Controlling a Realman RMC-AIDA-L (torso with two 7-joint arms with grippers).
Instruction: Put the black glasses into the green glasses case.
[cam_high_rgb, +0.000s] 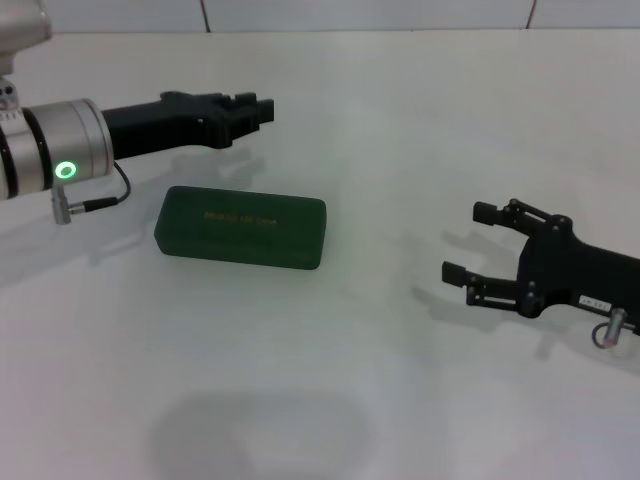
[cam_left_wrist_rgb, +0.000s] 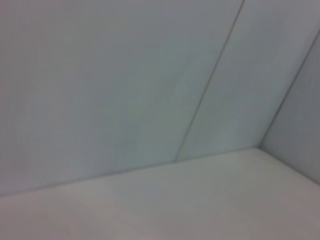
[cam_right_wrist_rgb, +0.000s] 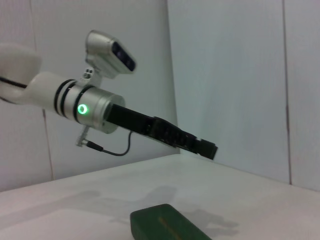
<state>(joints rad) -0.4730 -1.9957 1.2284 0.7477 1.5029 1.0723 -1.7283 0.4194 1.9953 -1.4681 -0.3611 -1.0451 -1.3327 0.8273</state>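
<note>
A: On the table (cam_high_rgb: 420, 120), item one: case (cam_high_rgb: 241, 228), dark green, oblong, rounded corners, gold lettering on top. Lid closed. Lies flat, left of centre.

B: Item two, glasses?

A: Not in view in any picture. Whether they sit inside the closed case or somewhere off camera cannot be told.

B: Left gripper (cam_high_rgb: 262, 108)?

A: Raised above the table beyond the case, well apart from it, holding nothing. Fingers look drawn close together. Its own wrist view shows only wall and bare table. The right wrist view shows it from the side (cam_right_wrist_rgb: 205, 148), above and behind the case (cam_right_wrist_rgb: 167, 227).

B: Right gripper (cam_high_rgb: 470, 242)?

A: Low over the table at the right, well apart from the case, fingers spread wide, nothing between them.

B: Handling notes?

A: Judged only. Case: rigid shell, smooth, likely a little slippery; take it across the short sides, and lift the lid at the long edge opposite the hinge. Glasses: light, thin-framed, fragile; grip at the bridge or folded temples, keep off the lenses, squeeze gently.
</note>
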